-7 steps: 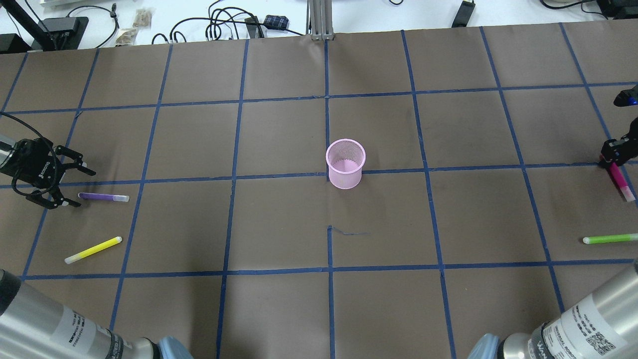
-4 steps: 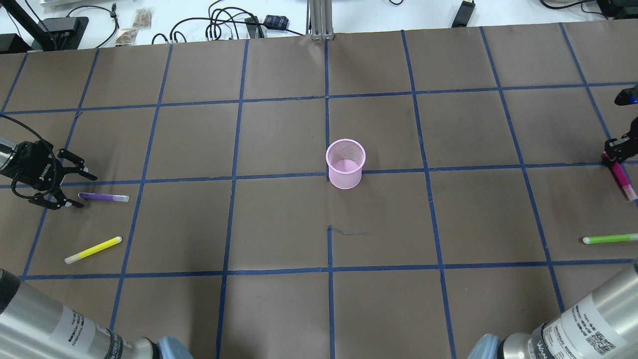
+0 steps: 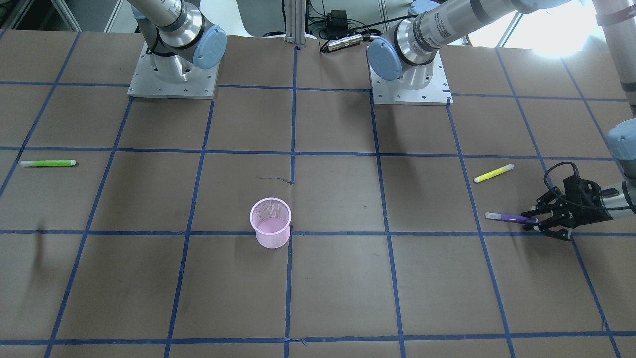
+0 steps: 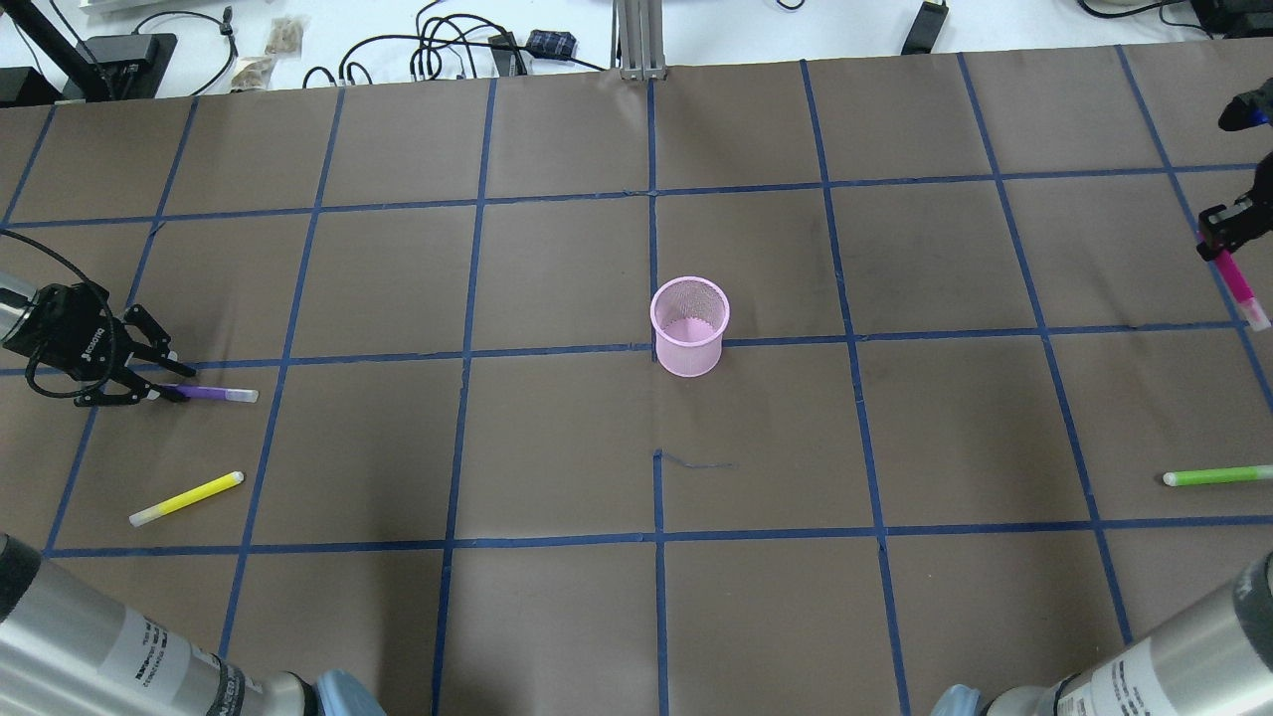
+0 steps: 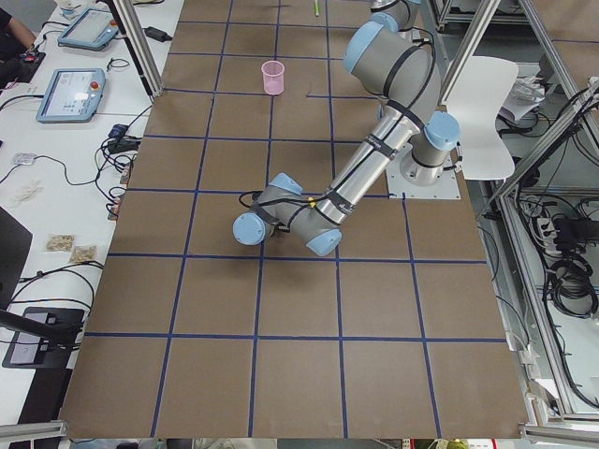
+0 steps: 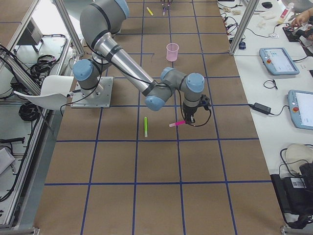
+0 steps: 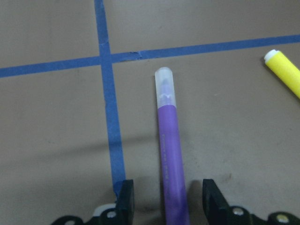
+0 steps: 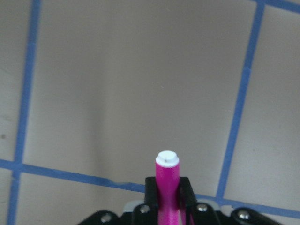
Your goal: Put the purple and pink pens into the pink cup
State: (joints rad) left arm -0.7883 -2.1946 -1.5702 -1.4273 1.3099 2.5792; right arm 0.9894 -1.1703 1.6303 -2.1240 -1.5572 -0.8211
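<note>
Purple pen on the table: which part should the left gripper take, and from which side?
I'd take the purple pen across its barrel, at the end away from the clear cap, coming down at a slant. It lies flat and straight, so the fingers can close on its two long sides. The left gripper straddles that end, open.

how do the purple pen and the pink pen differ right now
The purple pen lies flat on the table; the pink pen is held up off it. The purple pen sits loose between the open fingers of the left gripper, while the right gripper is clamped on the pink pen. Both have a pale cap at the end pointing away from their gripper.
</note>
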